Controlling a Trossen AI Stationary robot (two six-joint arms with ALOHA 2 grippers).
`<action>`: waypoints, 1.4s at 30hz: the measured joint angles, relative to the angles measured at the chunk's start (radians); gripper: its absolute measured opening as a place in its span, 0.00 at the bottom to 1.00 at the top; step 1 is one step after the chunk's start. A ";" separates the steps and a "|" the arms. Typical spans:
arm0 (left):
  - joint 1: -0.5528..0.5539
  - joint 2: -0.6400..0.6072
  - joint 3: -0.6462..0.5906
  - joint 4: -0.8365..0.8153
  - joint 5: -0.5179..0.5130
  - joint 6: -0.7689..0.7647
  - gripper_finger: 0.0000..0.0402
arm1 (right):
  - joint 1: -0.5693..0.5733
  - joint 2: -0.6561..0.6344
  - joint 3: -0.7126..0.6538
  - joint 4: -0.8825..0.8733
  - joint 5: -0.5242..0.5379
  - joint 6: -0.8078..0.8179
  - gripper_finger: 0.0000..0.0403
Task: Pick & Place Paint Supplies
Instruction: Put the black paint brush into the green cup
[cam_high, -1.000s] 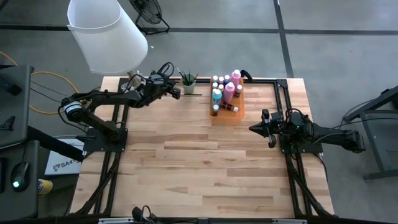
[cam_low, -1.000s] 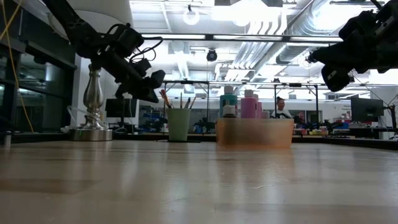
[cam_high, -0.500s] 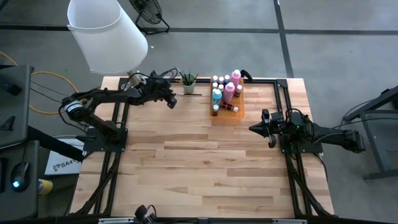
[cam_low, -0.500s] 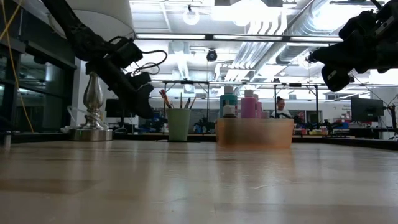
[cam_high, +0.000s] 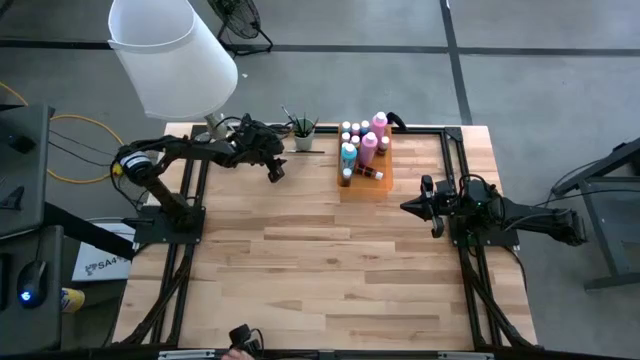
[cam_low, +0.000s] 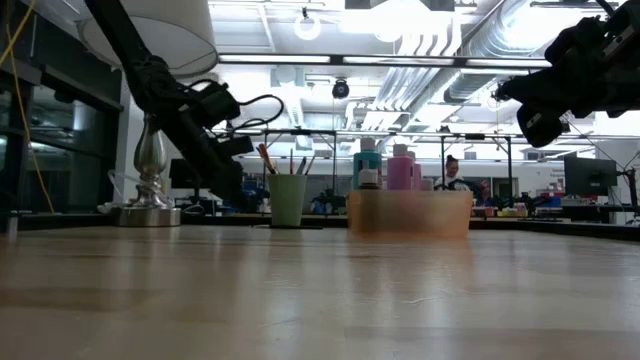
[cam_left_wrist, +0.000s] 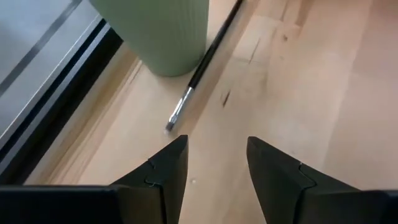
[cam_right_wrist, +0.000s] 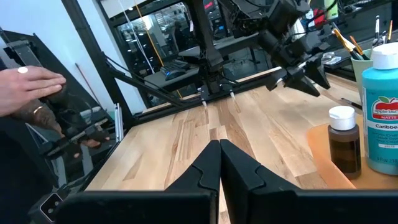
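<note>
1. The table (cam_high: 320, 260) is pale wood planks with a black frame at its edges, on a grey concrete floor. A large white lampshade (cam_high: 170, 55) fills the upper left of the high view; its silver base (cam_low: 150, 165) stands at the left of the low view. Behind the table, the low view shows a bright workshop with ceiling lights and ducts.
2. Two arms are in view. The left gripper (cam_high: 274, 170), at upper centre-left of the high view, points down at the wood with its fingers (cam_left_wrist: 163, 177) parted by a narrow gap and nothing between them.
3. The right gripper (cam_high: 408, 207) waits at centre-right of the high view, fingers pressed together and empty.
4. One pale green cup (cam_high: 303, 139) near the top edge holds several brushes (cam_low: 265, 158); their exact number cannot be told.
5. One orange tray (cam_high: 372, 184), just right of the cup, carries the paint bottles (cam_high: 360, 140): about ten pale-capped ones, pink, teal and brown, one lying flat.
6. The left wrist view shows one loose paintbrush (cam_left_wrist: 202, 65) lying on the wood, touching or just beside the cup's foot, bristles towards the fingers.
7. The right wrist view shows a person's hand (cam_right_wrist: 28, 84) at its left edge, beyond the table, and up close a brown bottle (cam_right_wrist: 344, 143) beside a teal bottle (cam_right_wrist: 380, 118).
</note>
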 joint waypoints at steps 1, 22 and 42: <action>0.004 0.011 0.010 -0.002 0.001 0.001 0.40 | 0.000 0.000 0.000 0.000 0.000 0.000 0.01; 0.121 0.069 0.042 -0.016 0.145 0.171 0.40 | 0.000 0.000 0.000 0.000 0.000 0.000 0.01; 0.156 0.185 0.124 -0.019 0.192 0.153 0.40 | 0.000 0.000 0.000 0.000 0.000 0.000 0.01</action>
